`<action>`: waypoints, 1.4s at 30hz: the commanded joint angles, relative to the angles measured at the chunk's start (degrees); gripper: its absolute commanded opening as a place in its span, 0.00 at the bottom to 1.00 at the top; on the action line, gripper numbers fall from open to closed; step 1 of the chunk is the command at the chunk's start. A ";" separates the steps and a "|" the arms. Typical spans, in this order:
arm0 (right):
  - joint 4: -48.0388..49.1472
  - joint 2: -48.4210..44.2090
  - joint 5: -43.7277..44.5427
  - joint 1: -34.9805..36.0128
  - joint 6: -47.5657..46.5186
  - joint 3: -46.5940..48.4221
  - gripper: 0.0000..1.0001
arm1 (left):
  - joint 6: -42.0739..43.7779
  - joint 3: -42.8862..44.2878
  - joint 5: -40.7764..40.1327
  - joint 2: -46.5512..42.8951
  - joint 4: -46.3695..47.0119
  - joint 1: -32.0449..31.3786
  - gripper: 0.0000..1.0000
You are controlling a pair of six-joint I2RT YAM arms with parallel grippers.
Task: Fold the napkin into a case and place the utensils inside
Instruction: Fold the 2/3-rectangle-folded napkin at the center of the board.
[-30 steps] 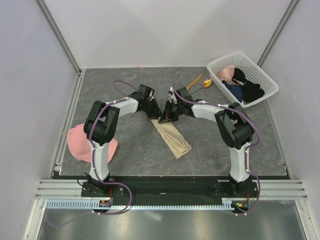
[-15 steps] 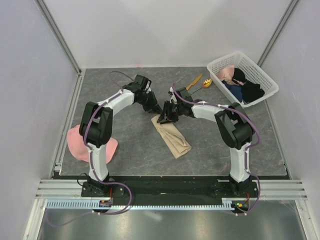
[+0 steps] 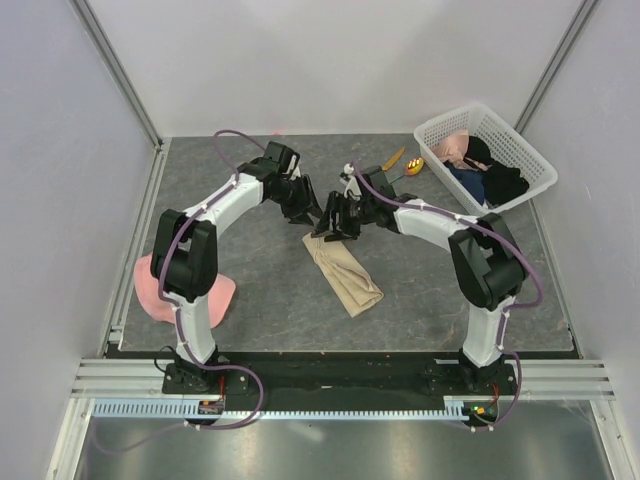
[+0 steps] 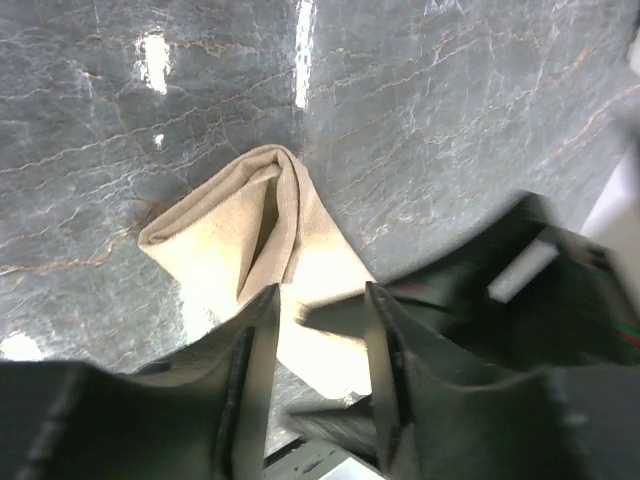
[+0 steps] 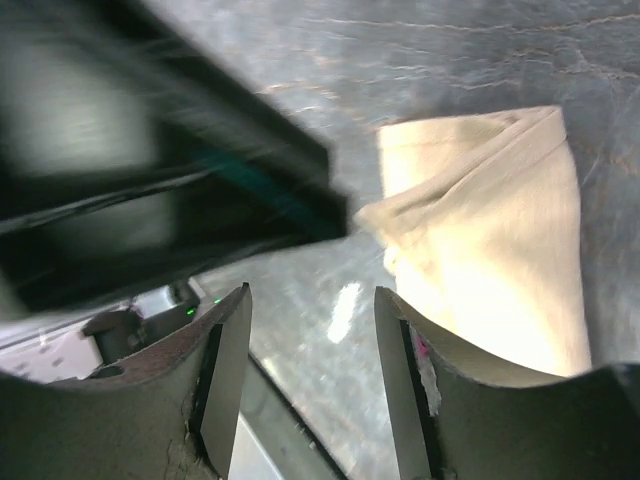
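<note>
The beige napkin [image 3: 344,272] lies folded into a long narrow strip on the grey mat, running from the middle towards the near right. My left gripper [image 3: 308,212] and right gripper [image 3: 335,226] hover close together just above its far end, both open with nothing between the jaws. In the left wrist view the napkin [image 4: 258,215] shows its folded end beyond my left gripper [image 4: 320,300]. In the right wrist view the napkin [image 5: 490,225] lies to the right of my right gripper [image 5: 312,300]. The orange knife [image 3: 389,163] and the yellow-bowled spoon [image 3: 412,167] rest at the back, left of the basket.
A white basket [image 3: 450,116] of dark and pink clothes stands at the back right. A pink cap [image 3: 158,285] lies by the left arm's base at the mat's left edge. White walls enclose the mat on three sides.
Both grippers have opened and let go of the napkin's far end. The left gripper has lifted, and the right gripper has lifted slightly.
</note>
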 commanded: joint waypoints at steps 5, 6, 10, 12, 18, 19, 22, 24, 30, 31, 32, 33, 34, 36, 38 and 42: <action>-5.14 -13.24 -4.91 -6.12 -3.17 -10.01 0.60 | 8.06 2.51 -7.99 -2.03 -4.15 -4.25 0.54; -5.41 -14.11 -5.35 -6.48 -3.62 -11.17 0.59 | 8.68 2.87 -9.39 -1.68 -5.03 -4.61 0.54; -6.82 -18.86 -5.61 -7.10 -5.20 -16.44 0.52 | 10.18 4.02 -11.15 -0.01 -7.05 -5.40 0.54; -6.82 -20.01 -5.70 -7.19 -5.73 -19.34 0.51 | 10.88 4.19 -12.21 0.52 -7.58 -5.40 0.54; -5.24 -22.56 -6.14 -7.27 -5.47 -25.06 0.46 | 12.90 5.07 -13.27 2.36 -8.55 -5.32 0.54; -4.71 -22.65 -6.23 -7.36 -5.29 -25.50 0.46 | 13.08 5.25 -12.92 2.71 -8.90 -5.32 0.54; -3.22 -22.74 -6.67 -7.36 -4.59 -26.99 0.45 | 13.87 5.51 -11.52 3.94 -9.08 -5.32 0.53; -2.16 -22.74 -7.28 -7.36 -3.27 -28.14 0.44 | 14.05 5.42 -11.68 4.56 -9.08 -5.32 0.50; 1.62 -23.18 -7.38 -6.05 -0.02 -31.56 0.40 | 13.43 5.25 -12.47 5.18 -8.73 -4.26 0.27; 2.92 -23.00 -7.29 -5.52 0.59 -32.61 0.40 | 13.17 5.25 -12.48 5.26 -8.47 -3.74 0.21; 3.81 -22.83 -7.46 -5.17 1.38 -33.14 0.39 | 13.08 5.16 -12.39 5.35 -8.38 -3.47 0.17; 5.12 -22.65 -7.55 -4.73 3.30 -33.85 0.38 | 13.08 5.07 -12.13 5.44 -7.94 -3.30 0.14; 6.96 -22.39 -7.20 -3.68 4.02 -35.16 0.37 | 13.25 4.98 -12.13 5.79 -7.85 -3.03 0.10; 8.91 -21.34 -5.89 -2.71 4.81 -36.31 0.35 | 13.43 4.81 -11.43 6.49 -7.15 -2.68 0.08; 13.12 -20.37 -5.27 -2.53 6.04 -39.64 0.31 | 13.69 3.85 -11.69 7.11 -6.01 -2.33 0.08; 13.58 -16.25 -3.33 -2.62 2.89 -42.03 0.26 | 15.19 3.23 -9.50 7.90 -3.72 -1.36 0.06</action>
